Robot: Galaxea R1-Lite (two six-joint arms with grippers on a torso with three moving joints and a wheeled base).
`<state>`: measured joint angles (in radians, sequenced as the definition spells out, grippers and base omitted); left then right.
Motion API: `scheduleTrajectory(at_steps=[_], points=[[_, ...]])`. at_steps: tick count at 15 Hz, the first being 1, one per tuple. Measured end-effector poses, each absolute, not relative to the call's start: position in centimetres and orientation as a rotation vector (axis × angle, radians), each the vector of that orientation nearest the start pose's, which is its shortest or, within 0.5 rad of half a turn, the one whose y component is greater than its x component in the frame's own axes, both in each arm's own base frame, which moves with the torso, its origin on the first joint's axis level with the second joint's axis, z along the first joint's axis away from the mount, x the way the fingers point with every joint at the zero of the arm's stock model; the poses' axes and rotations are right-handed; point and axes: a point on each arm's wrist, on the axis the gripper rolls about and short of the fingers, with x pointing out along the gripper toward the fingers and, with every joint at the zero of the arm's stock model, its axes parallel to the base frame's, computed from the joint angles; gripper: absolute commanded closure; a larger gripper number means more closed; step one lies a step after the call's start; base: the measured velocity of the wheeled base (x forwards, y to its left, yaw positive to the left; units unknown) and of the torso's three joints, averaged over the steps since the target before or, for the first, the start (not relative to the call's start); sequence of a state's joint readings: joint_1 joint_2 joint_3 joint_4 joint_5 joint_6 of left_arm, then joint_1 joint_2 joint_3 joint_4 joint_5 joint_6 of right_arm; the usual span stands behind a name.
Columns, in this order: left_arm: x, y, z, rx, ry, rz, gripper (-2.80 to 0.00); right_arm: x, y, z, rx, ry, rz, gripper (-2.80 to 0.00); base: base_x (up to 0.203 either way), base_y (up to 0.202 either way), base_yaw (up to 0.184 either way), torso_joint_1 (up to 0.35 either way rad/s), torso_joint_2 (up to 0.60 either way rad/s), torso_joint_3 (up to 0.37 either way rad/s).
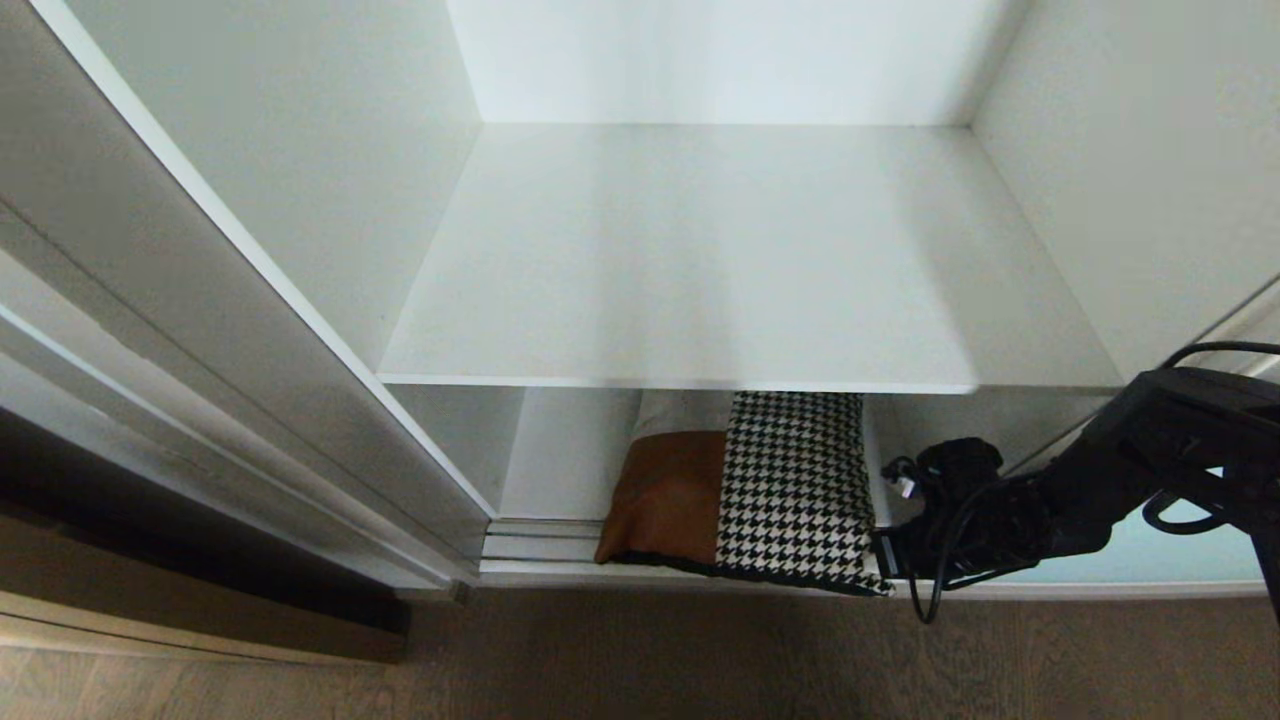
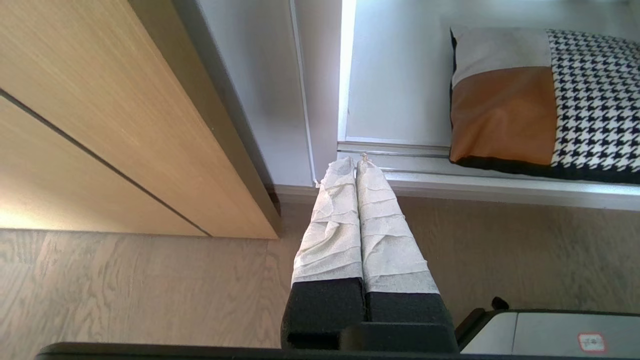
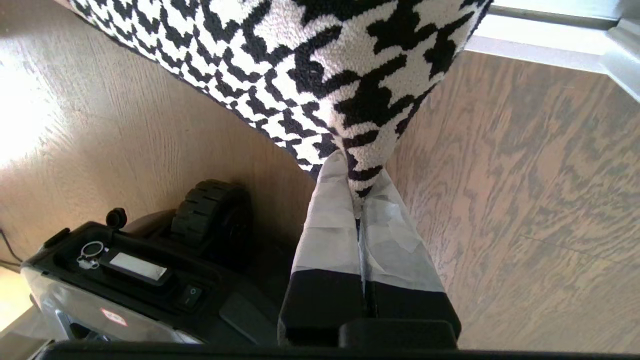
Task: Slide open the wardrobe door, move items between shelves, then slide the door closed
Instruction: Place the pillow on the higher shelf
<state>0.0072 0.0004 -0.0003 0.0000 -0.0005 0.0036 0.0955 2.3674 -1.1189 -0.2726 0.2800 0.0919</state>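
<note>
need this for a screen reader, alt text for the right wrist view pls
The right end effector pinches a corner of the houndstooth cushion between taped fingers, above a wood floor, with the robot's black base alongside.

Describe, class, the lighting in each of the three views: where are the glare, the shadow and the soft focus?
Head view: the upper shelf evenly lit, the cushion bag shadowed beneath it. Left wrist view: a bright strip beside the wardrobe's inner wall. Right wrist view: glare washes the wood floor; the houndstooth fabric nearest the lens looks soft.

Right hand [image 3: 357, 197] low, fingers pinched together; left hand [image 2: 356, 167] parked, fingers pressed together.
</note>
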Motion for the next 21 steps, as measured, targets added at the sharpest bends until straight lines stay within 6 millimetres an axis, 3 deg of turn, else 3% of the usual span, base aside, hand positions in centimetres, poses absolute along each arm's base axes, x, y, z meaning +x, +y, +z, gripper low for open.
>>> scheduleTrajectory(at_steps=[5, 9, 12, 14, 17, 21], points=[[-2.7, 0.0, 8.3, 0.069, 0.056, 0.0, 0.0, 39.6, 3.3, -1.0, 0.216, 0.982, 0.27, 0.0, 0.0, 0.0, 0.0, 0.0, 0.0, 0.0], [-2.7, -0.1, 14.6, -0.019, 0.062, -0.012, 0.0, 39.1, 1.8, -1.1, 0.241, 0.95, 0.263, 0.0, 0.0, 0.0, 0.0, 0.0, 0.0, 0.0], [-1.1, -0.4, 17.0, -0.137, 0.32, -0.14, 0.0, 39.0, 1.4, -1.2, 0.243, 0.928, 0.258, 0.0, 0.0, 0.0, 0.0, 0.0, 0.0, 0.0], [0.8, -0.7, 17.3, -0.193, 0.534, -0.278, 0.0, 38.8, 1.3, -1.2, 0.25, 0.931, 0.274, 0.0, 0.0, 0.0, 0.0, 0.0, 0.0, 0.0], [6.0, -1.0, 17.5, -0.243, 0.712, -0.392, 0.0, 38.7, 1.1, -1.0, 0.268, 0.928, 0.293, 0.0, 0.0, 0.0, 0.0, 0.0, 0.0, 0.0], [14.3, -1.4, 14.3, -0.272, 0.875, -0.43, 0.0, 38.7, 0.9, -0.9, 0.277, 0.923, 0.302, 0.0, 0.0, 0.0, 0.0, 0.0, 0.0, 0.0]])
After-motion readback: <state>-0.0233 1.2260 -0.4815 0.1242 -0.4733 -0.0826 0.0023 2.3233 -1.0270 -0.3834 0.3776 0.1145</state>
